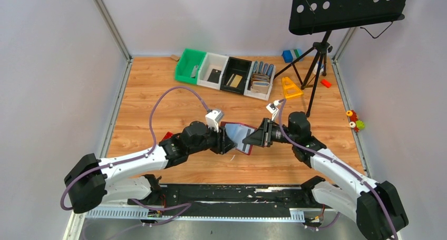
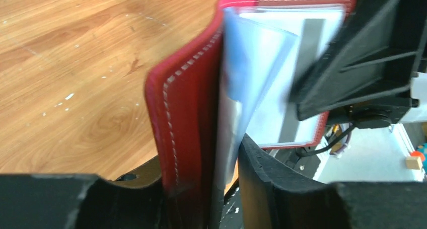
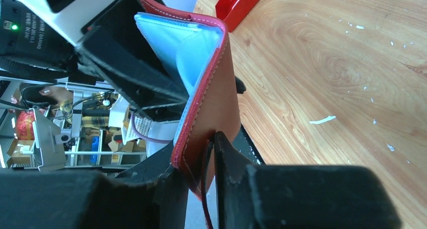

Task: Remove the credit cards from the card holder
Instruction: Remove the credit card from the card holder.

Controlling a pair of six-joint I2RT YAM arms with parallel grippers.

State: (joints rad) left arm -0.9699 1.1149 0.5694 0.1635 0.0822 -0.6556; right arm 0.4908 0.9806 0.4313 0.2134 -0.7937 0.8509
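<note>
Both arms white-shelled with black joints. The left arm [image 1: 132, 163] reached inward from its base, forearm low, wrist roughly level. The right arm [image 1: 337, 169] mirrored it from the opposite side. The two hands met tip to tip between the bases. The right hand [image 3: 199, 163] was pinched tight on one cover of the maroon leather folding card holder [image 3: 211, 103]. The left hand [image 2: 206, 188] straddled the other cover, fingers part-spread; firmness of its hold unclear.
</note>
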